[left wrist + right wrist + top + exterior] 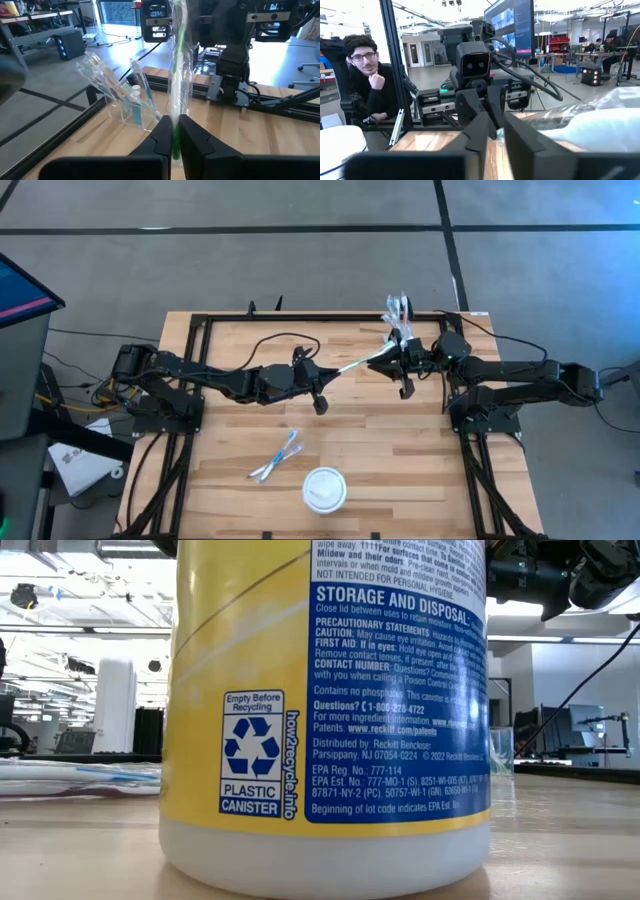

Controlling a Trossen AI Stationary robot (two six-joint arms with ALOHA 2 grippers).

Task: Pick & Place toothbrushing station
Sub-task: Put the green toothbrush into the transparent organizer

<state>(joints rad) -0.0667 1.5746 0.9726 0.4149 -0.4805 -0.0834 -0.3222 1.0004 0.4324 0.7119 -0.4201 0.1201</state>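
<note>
A green toothbrush in a clear wrapper (pixel 358 364) hangs above the table's middle, between my two grippers. My left gripper (pixel 326 376) is shut on its left end and shows in the left wrist view (pixel 175 137). My right gripper (pixel 393 357) is closing beside its right end and shows in the right wrist view (pixel 499 135). The clear tumbler (pixel 398 314) stands at the far edge with several wrapped toothbrushes and a tube in it; it also shows in the left wrist view (pixel 122 100). Two loose toothbrushes (pixel 276 457) lie flat on the near part of the table. My left gripper pinches the wrapped toothbrush's left end (pixel 175 122) between its two fingers. The brush runs straight on from the fingers toward the right gripper, clear of the table. The brush passes beside my right gripper's two fingers, not between them. Crumpled clear wrapper (pixel 580 120) bulges beside the fingers. The brush is clear of the table.
A round white disc (pixel 325 488) stands near the front edge. A yellow-and-white plastic canister (pixel 325 710) fills the low view. A black frame (pixel 200 320) rims the wooden table (pixel 240 420). A person (pixel 365 75) sits beyond the table.
</note>
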